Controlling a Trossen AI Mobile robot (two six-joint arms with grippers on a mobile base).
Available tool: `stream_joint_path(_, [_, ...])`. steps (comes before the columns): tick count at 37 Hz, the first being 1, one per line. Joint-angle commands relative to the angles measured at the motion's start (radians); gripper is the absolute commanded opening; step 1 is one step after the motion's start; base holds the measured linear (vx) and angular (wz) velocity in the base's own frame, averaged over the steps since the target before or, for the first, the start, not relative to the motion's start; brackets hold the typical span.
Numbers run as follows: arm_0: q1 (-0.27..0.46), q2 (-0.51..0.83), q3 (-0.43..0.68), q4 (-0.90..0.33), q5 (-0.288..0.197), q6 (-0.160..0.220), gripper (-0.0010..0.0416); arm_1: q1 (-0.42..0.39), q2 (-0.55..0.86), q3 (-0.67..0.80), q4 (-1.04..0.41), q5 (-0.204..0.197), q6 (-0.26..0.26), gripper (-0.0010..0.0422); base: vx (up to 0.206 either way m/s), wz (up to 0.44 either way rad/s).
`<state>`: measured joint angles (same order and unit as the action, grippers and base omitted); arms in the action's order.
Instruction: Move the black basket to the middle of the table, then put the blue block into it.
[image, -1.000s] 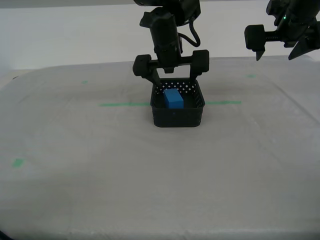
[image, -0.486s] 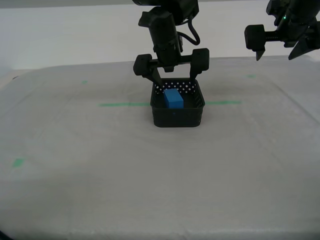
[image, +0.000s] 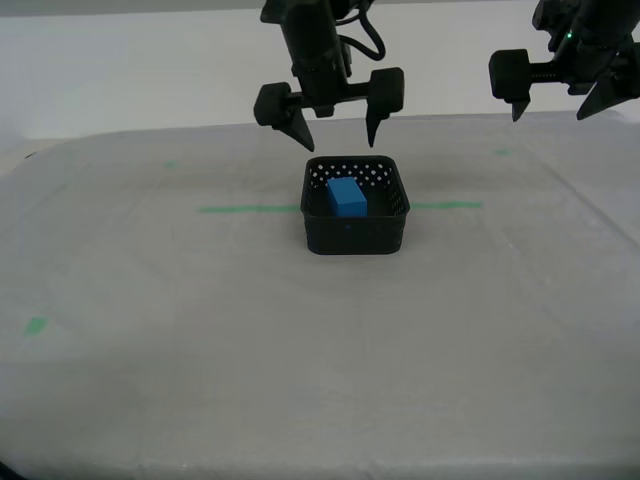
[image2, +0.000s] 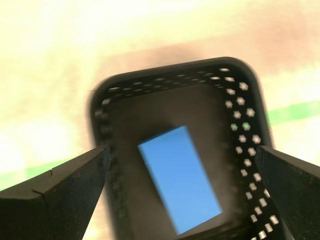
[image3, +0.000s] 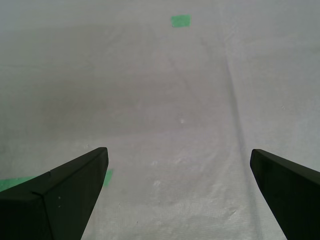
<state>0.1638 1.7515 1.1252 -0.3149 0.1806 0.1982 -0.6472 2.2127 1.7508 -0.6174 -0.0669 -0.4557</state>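
One table (image: 150, 330) fills the frame; one black basket (image: 355, 232) sits at its centre, holding one blue block (image: 347, 196). My second gripper (image: 335, 125), upper centre, hangs released above the basket; my first gripper (image: 555, 100), upper right, is spread and empty. Risk: a low retreat could clip the rim and shift the basket.
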Motion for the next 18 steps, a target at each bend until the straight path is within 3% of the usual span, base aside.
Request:
stream_joint_path(1, [0.0, -0.001, 0.0, 0.001, 0.002, 0.0, 0.0399, 0.018, -0.019, 0.001, -0.035, -0.026, 0.005, 0.0401, 0.0, 0.0])
stream_joint_path(5, [0.0, -0.001, 0.0, 0.001, 0.002, 0.0, 0.0399, 0.037, -0.039, 0.001, -0.071, -0.055, 0.011, 0.0401, 0.0, 0.0])
stream_joint_path(18, [0.0, -0.001, 0.0, 0.001, 0.002, 0.001, 0.0399, 0.122, -0.1, 0.001, -0.125, -0.056, 0.058, 0.0401, 0.0, 0.0])
